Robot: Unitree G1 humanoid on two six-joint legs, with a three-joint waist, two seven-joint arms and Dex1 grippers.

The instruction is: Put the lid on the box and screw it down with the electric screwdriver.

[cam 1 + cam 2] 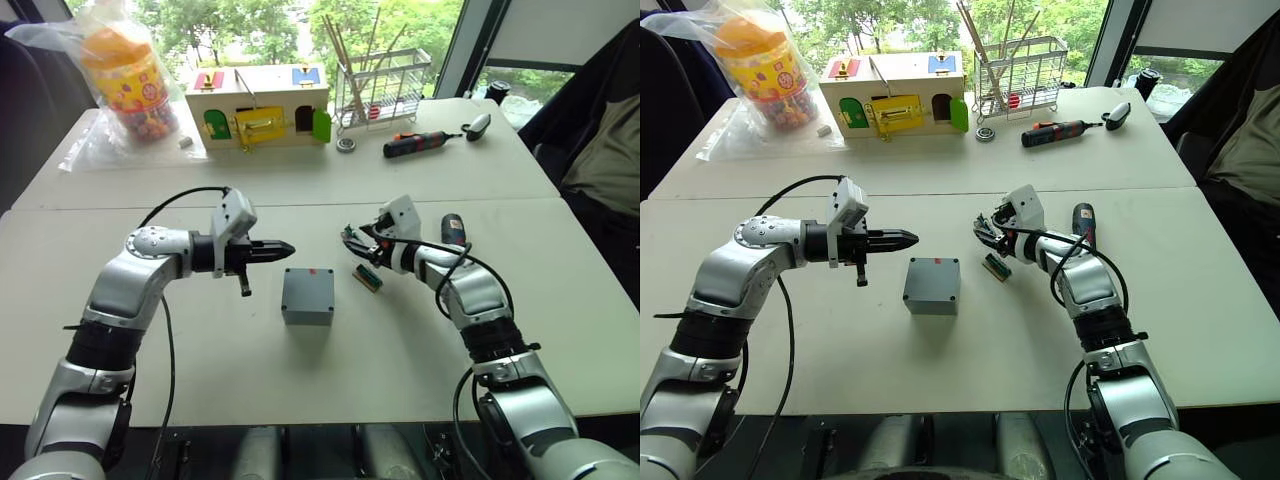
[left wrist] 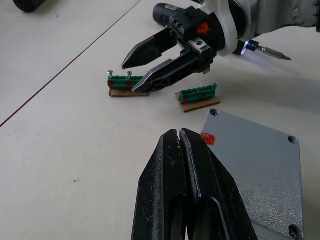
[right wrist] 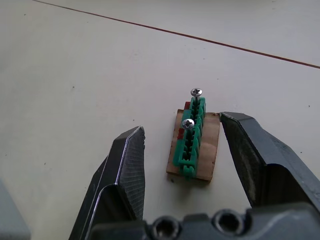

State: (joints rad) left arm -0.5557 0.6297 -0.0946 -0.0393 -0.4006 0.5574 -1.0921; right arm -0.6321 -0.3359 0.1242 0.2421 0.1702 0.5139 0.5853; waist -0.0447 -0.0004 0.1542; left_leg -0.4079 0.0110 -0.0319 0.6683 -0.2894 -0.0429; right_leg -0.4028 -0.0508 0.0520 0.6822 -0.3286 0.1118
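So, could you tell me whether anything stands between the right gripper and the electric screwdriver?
Nothing visible does. The electric screwdriver lies beside that arm's wrist, behind the open right gripper, which hovers over a green screw strip.

White table (image 1: 300,370) bearing the non-task objects; far edge, left to right: bagged jar of coloured pieces (image 1: 128,80); wooden toy house (image 1: 258,105) with coloured doors; wire rack (image 1: 382,88) holding sticks; small metal ring (image 1: 346,145) just beside the rack; black-and-red screwdriver (image 1: 420,144); small white oval object (image 1: 478,125); mid-table: two green screw-holder strips on brown cards, one (image 3: 192,142) carrying two upright screws, the other (image 2: 197,95) bare.
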